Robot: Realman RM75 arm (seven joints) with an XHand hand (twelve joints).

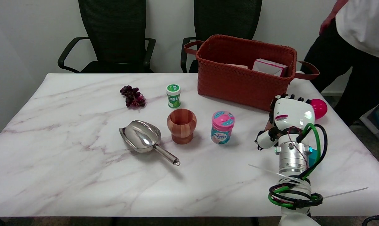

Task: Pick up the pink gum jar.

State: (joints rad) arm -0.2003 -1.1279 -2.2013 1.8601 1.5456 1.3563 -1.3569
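Task barely begun: pink gum jar [222, 126] upright on desk [67, 175], right of wooden cup [181, 125], untouched. Right robot hand [288, 121] well apart, holding nothing; finger spread unclear. Reach, grasp, lift all remain.

Even, bright overhead light fills the frame; the marble table [67, 175] shows soft glare lower left. Short, faint shadows sit under the metal scoop [142, 138] (itself gleaming). Focus stays sharp throughout, edges barely distorted.
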